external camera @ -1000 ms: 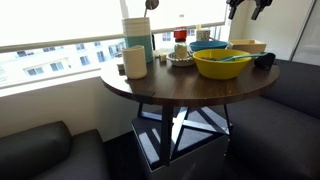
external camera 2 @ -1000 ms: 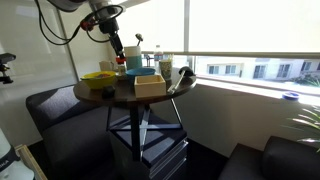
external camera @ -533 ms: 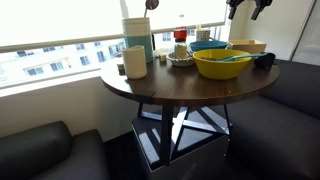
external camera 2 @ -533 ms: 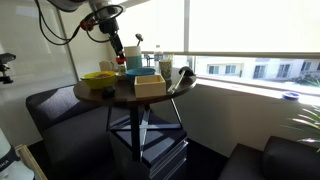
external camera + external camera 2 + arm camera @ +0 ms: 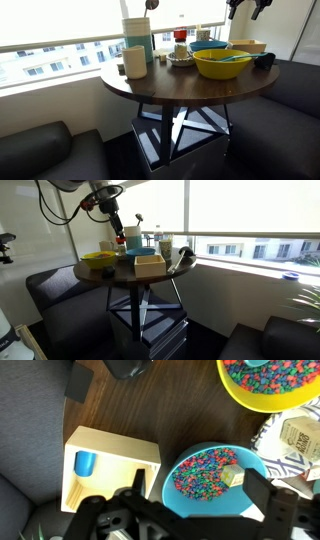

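item: tool [image 5: 200, 498]. it hangs over the blue bowl [image 5: 210, 478], fingers [image 5: 138, 485] spread wide, pinching nothing and touching nothing.
change over the last second: none that shows. the tool and every object sit exactly where they were, so you are holding a hover and no contact has been made.

item: blue bowl. it stands on the round tabletop [image 5: 170, 410], directly under the tool. it is filled with small coloured beads, with a pale cube [image 5: 232, 477] lying on them.
neighbours: just beside it on one side is the wooden box [image 5: 112, 455], with a blue cup [image 5: 85, 462] in one compartment. on the other side is the yellow bowl [image 5: 268, 380], also full of beads. a printed carton [image 5: 296, 435] lies at the frame edge.

views: only the wrist view shows you the beads in the blue bowl, the cube and the cup inside the box.
in an exterior view the tool [image 5: 248, 8] is cut by the top edge, well above the bowls. there you also get a tall canister [image 5: 137, 38] and a mug [image 5: 135, 62], both missing from the wrist view.
in an exterior view the tool [image 5: 117, 222] hangs over the far side of the tabletop, with the wooden box [image 5: 150, 266] nearest the camera.
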